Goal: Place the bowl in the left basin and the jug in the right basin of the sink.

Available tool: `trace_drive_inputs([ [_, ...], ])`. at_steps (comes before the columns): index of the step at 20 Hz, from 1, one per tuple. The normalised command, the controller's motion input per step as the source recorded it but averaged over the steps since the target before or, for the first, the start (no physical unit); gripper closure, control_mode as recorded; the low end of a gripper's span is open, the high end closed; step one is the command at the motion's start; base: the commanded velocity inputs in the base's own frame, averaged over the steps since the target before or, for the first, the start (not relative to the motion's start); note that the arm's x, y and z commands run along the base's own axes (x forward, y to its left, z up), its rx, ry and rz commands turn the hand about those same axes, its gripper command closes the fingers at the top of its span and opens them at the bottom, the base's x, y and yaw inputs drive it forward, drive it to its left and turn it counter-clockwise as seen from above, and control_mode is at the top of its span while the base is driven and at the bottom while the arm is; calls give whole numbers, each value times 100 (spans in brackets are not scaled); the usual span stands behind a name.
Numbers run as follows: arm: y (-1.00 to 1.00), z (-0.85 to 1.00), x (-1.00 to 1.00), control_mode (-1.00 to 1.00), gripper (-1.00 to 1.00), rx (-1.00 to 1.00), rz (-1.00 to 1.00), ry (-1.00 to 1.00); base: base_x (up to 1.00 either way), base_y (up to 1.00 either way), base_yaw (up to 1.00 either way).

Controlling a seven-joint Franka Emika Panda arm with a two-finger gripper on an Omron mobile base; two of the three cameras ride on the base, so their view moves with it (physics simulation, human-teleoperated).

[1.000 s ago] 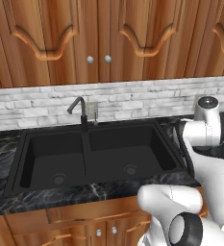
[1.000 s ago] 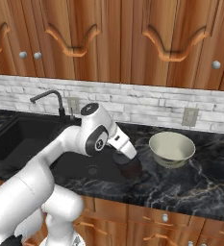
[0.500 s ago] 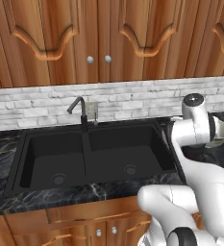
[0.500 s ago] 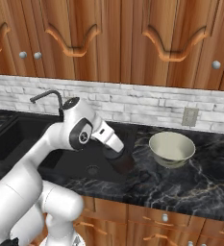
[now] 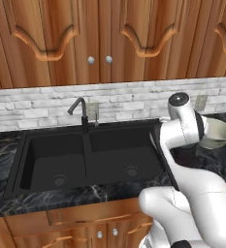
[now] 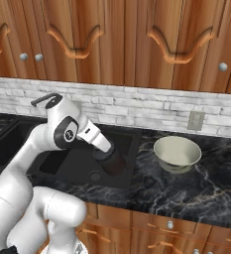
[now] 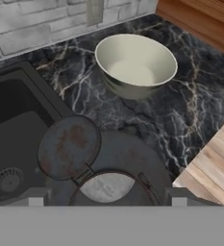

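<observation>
the small dark brown-black cylindrical jug [image 7: 104, 168] sits directly under the two-finger gripper [image 7: 104, 194], between its fingertips [image 7: 36, 196], which stand wide apart and clamped on it; it is held in the air over the right part of the wider black right basin [image 6: 77, 161]; whether it is upright or tilted is unclear; the round cream-white bowl [image 6: 177, 153] sits upright on the black marble counter [image 6: 206, 183], near the jug.
</observation>
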Motion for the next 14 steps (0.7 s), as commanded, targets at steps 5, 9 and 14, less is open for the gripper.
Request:
trace_drive_inputs([
  [5, 39, 0, 8, -100, 100, 0, 0, 0, 0, 0, 0],
  [9, 25, 0, 14, -100, 100, 0, 0, 0, 0, 0, 0],
  [14, 26, -2, 19, -100, 100, 0, 0, 0, 0, 0, 0],
])
